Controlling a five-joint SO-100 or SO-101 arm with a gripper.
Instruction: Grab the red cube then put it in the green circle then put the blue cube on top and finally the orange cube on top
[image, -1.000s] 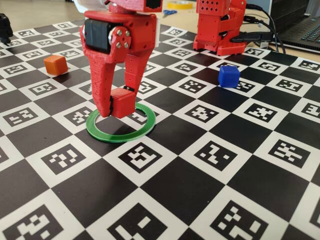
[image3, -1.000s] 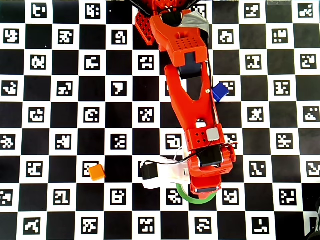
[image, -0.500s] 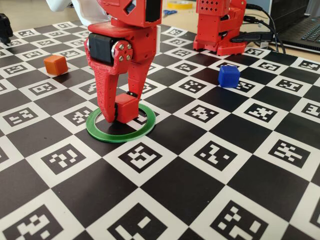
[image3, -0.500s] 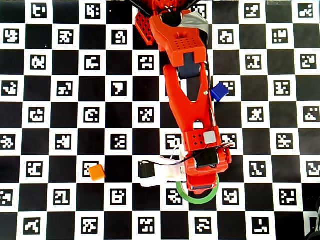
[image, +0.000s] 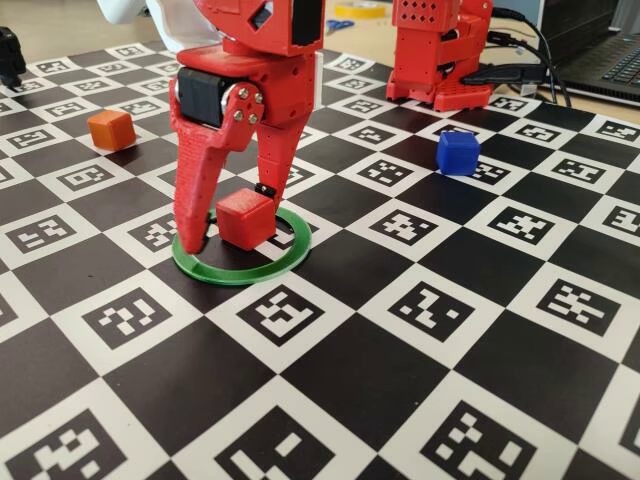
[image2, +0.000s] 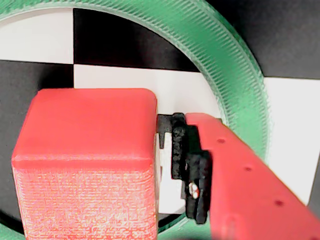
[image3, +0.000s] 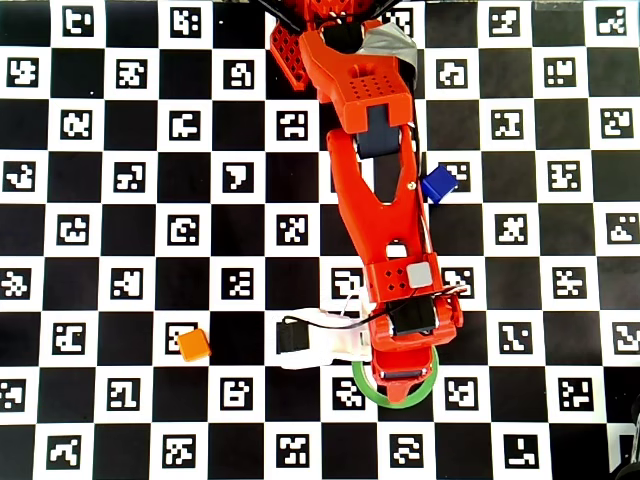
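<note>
Red cube (image: 245, 217) between parted gripper (image: 228, 228) fingers, inside green circle (image: 232, 270)

We see the gripper (image: 228, 235) straddling the red cube (image: 245, 217) inside the green circle (image: 240, 268); surrounding board lies open

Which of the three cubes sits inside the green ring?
The red cube, between the open jaws inside the green circle. The orange cube and blue cube sit apart on the checkered board.

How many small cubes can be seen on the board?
3: the red cube inside the green circle, the orange cube far left, the blue cube far right, in the fixed view.
</note>
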